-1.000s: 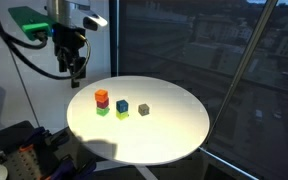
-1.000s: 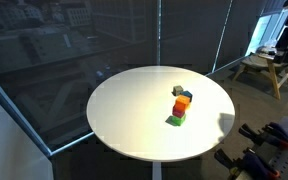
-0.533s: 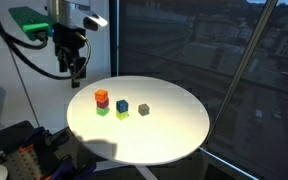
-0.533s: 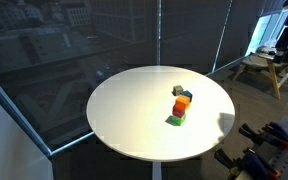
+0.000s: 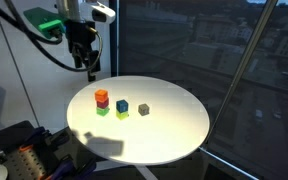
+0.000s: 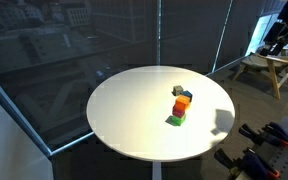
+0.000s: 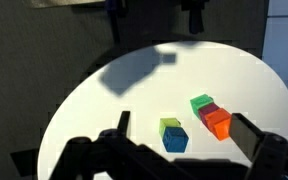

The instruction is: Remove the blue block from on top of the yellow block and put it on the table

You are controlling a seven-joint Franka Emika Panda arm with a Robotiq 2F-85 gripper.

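The blue block sits on top of the yellow block near the middle of the round white table. In the wrist view the blue block covers most of the yellow block. My gripper hangs open and empty high above the table's far left edge, well apart from the stack. In the wrist view my gripper's two dark fingers frame the blocks. In an exterior view the arm is at the upper right, and the blue block shows behind the orange-topped stack.
An orange block tops a stack with a green block beside the blue one. A grey cube stands alone to the other side. The stack also shows in the wrist view. Dark windows surround the table.
My arm has moved sideways toward the table and a little higher. The blocks have not moved.
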